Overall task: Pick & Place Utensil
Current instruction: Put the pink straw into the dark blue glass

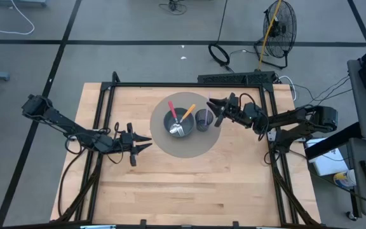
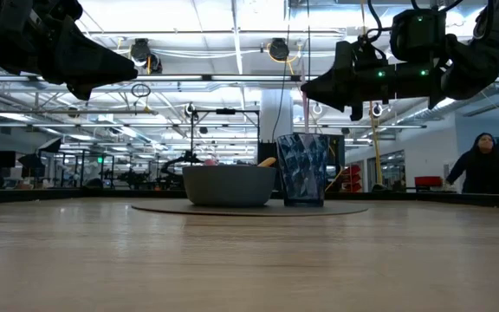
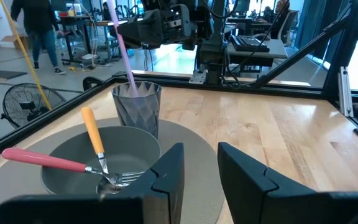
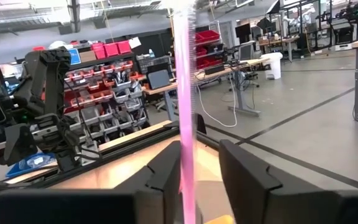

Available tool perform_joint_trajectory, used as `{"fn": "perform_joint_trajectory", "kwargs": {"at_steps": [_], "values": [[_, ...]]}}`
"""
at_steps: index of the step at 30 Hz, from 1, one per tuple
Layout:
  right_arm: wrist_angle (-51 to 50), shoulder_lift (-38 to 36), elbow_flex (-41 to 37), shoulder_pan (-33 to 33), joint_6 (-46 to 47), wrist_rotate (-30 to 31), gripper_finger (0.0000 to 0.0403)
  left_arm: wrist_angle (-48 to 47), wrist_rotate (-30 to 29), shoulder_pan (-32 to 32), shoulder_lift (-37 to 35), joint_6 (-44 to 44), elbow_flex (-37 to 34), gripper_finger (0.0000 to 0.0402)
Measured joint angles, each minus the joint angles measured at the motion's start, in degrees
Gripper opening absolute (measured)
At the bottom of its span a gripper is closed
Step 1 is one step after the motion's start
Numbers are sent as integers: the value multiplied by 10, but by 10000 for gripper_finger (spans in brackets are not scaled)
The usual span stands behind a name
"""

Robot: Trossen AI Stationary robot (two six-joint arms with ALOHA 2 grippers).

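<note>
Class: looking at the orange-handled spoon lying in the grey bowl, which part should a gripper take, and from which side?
Grip the orange-handled spoon by its handle, from above: the handle slants up past the grey bowl's rim, while the scoop lies low inside beside the pink-handled utensil.

Around your wooden table [image 1: 189,184] you have a grey concrete floor [image 1: 138,25] crossed by dark lines, with a floor fan [image 1: 278,22] and loose cables behind it. Bright strip lights [image 2: 232,17] line your ceiling. Shelves of red bins [image 4: 98,74] and workbenches [image 4: 229,68] fill the hall, and a person [image 2: 485,165] stands far off.
</note>
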Motion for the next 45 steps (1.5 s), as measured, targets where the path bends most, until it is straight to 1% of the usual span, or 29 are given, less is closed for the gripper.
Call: {"fn": "perform_joint_trajectory", "kwargs": {"at_steps": [9, 15, 20, 28, 36, 43, 45], "values": [[0, 0, 0, 0, -16, 9, 191, 0, 0, 0, 0, 0, 0, 104], [-4, 0, 0, -3, -20, 15, 232, 0, 0, 0, 0, -2, 0, 104], [-5, 0, 0, -3, -20, 15, 250, -5, 0, 0, 0, -2, 0, 104], [-11, -19, 0, -3, -21, 12, 268, -9, 0, 0, 0, -2, 0, 104], [-111, -49, 0, -3, -16, 12, 295, -10, 0, 0, 0, -1, 0, 104], [-128, -60, 0, -3, -19, 10, 326, -9, 0, 0, 0, -4, 0, 104], [-141, -65, 0, -3, -24, -3, 334, -9, 0, 0, 0, -6, 0, 104]]}}
